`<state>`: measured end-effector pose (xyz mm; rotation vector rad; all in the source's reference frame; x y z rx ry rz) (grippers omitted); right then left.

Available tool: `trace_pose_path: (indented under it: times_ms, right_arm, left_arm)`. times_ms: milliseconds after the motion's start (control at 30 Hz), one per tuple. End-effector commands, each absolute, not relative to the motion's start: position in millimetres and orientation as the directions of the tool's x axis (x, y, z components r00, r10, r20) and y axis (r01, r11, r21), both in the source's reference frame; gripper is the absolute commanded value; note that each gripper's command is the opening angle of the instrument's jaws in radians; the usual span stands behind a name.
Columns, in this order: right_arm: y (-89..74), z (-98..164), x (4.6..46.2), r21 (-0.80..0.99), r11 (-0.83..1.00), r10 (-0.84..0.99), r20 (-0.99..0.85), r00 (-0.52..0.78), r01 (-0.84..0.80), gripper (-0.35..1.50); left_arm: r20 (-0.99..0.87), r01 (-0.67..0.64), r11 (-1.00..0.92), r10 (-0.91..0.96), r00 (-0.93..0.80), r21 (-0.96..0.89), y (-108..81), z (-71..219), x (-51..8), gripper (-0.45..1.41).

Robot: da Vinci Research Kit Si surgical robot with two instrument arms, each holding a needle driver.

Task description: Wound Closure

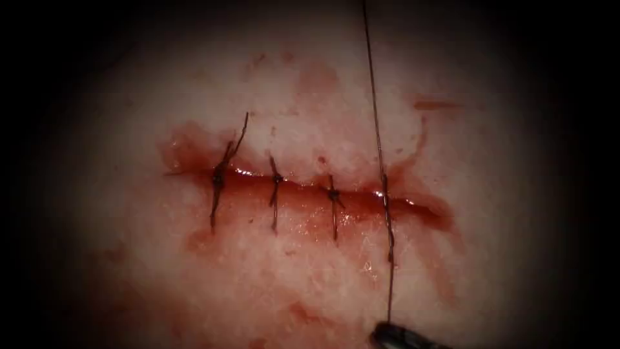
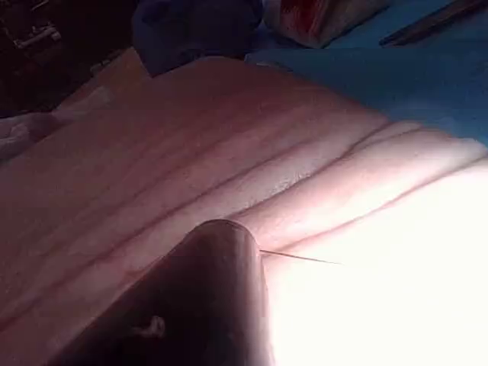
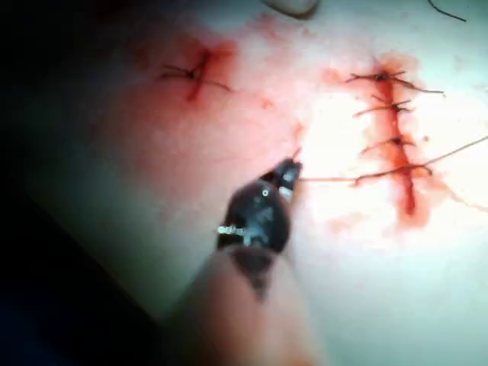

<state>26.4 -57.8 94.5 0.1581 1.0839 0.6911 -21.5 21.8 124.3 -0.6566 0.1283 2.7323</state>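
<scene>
Three knotted stitches (image 1: 276, 194) already close the cut (image 1: 303, 194) in the tissue (image 1: 194, 278), while a fourth thread (image 1: 385, 213) crosses it directly beyond the right tool's fingers (image 3: 288, 174) (clamped on that thread), untied as yet; needle unlocated.

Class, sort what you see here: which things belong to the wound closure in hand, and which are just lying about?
In the job:
tissue
cut
thread, crossing the cut at its right end
right gripper, shut on the thread
three tied stitches

Lying about:
blue sheet
second stitched cut
</scene>
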Motion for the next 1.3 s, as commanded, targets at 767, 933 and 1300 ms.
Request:
trace_pose_path:
  times_ms: [767, 933, 1300]
  right_arm:
    - [-62.6, 94.3, 26.5, 0.485, 0.771, 0.616, -0.73, 0.295, -0.413, -0.35]
    - [-62.3, 94.4, 26.8, 0.485, 0.769, 0.618, -0.73, 0.292, -0.416, -0.35]
    - [-59.5, 91.3, 26.3, 0.514, 0.752, 0.641, -0.718, 0.272, -0.414, 1.3]
  left_arm:
    - [-0.447, -0.343, -0.937, 0.283, -0.849, 0.059, 23.6, 129.0, -22.7, -0.45]
    - [-0.455, -0.335, -0.941, 0.278, -0.846, 0.048, 22.9, 129.1, -22.9, -0.45]
    - [-0.483, -0.23, -0.972, 0.222, -0.847, -0.042, 11.7, 122.8, -21.6, -0.45]
